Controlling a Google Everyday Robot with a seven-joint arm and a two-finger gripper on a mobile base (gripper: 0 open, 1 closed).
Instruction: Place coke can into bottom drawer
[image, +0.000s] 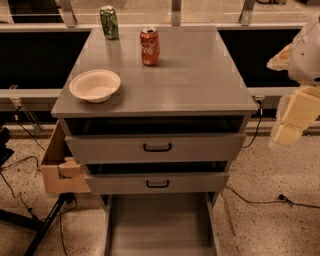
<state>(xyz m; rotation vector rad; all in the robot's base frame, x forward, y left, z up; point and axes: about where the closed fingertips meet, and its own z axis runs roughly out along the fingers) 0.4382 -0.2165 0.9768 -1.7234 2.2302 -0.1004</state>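
The red coke can (150, 46) stands upright on the grey cabinet top (195, 75), towards the back and left of centre. The bottom drawer (160, 225) is pulled out at the foot of the cabinet, and what shows of its grey tray is empty. My gripper (290, 125) hangs at the right edge of the view, off the cabinet's right side well above the height of the cabinet top. It is far from the can and holds nothing that I can see.
A green can (109, 22) stands at the back left of the top. A white bowl (95, 85) sits near the front left. The two upper drawers (157, 147) with black handles are slightly ajar. A cardboard box (57, 165) hangs at the cabinet's left. Cables (250, 197) lie on the floor.
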